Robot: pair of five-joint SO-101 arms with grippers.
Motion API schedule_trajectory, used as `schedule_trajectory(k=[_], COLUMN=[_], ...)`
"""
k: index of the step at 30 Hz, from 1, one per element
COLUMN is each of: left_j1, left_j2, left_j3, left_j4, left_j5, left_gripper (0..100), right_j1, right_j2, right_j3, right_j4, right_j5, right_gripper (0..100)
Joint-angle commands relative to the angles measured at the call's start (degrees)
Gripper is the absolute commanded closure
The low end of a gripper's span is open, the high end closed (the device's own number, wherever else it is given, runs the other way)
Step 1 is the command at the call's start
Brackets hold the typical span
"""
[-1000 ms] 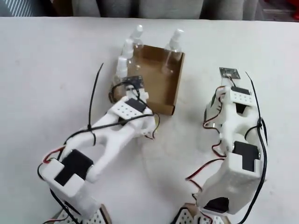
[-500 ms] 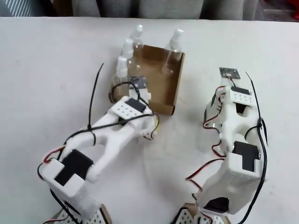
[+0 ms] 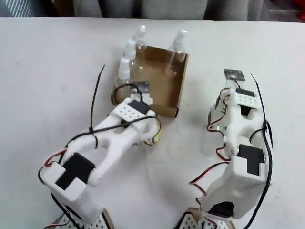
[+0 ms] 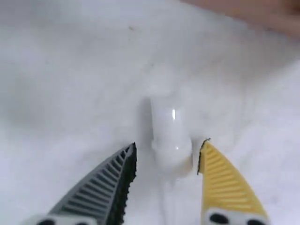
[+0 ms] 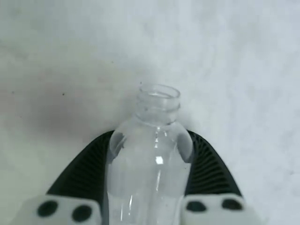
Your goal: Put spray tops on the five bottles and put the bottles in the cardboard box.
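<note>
A: Noted: left gripper (image 4: 168, 147) spread, straddling the spray top (image 4: 171, 136) lying on the surface (image 4: 70, 70) near the cardboard box (image 3: 162, 90). The right gripper (image 5: 152, 140) is pinching an uncapped bottle (image 5: 150, 164).
B: Risk?
A: Top sits nearer the yellow finger (image 4: 225, 183); closing may nudge it and roll it out.

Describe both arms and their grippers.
The left arm and right arm have white shells with black motor blocks and loose black and red cables. The left gripper has one grey and one yellow ridged finger; the right gripper has black ridged fingers.
</note>
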Motion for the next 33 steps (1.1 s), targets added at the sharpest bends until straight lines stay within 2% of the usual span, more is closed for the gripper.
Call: schedule_trajectory(k=[1,5,12,14,17,19,22,25,28,33], left_j1=[0.7,1.5,2.6,2.6,2.5,2.5,2.2,1.2,-2.1,-6.5], left_j2=[-0.1,-0.1,-0.2,-0.2,-0.2,-0.7,-0.9,-0.9,-0.8,-0.7], left_j3=[0.2,3.3,3.9,3.7,3.6,3.8,3.3,0.1,-1.9,-2.1], left_j4=[-4.7,-9.7,-9.8,-9.8,-9.8,-9.8,-8.2,-4.1,-3.3,-5.2], left_j5=[-0.4,-0.4,-0.4,-0.4,-0.8,-0.8,-0.9,-1.0,-3.9,-12.8], left_gripper=[77,77,78,84,100,95,99,98,98,98], right_j1=[0.2,0.2,0.4,0.4,0.4,0.5,0.5,0.5,0.7,1.2], right_j2=[0.1,0.1,0.1,0.1,0.1,0.1,0.1,0.1,-0.4,-4.3], right_j3=[-2.2,-2.2,-2.2,-2.2,-2.2,-2.2,-2.2,-2.2,-2.5,-4.3], right_j4=[-0.1,-0.1,-0.1,-0.1,-0.1,-0.1,-0.2,-0.3,-0.3,1.3], right_j5=[0.8,0.8,0.8,0.8,0.8,0.8,0.8,0.8,0.5,0.7], right_gripper=[97.4,97.4,97.4,97.4,97.4,97.4,97.4,97.4,97.4,97.4])
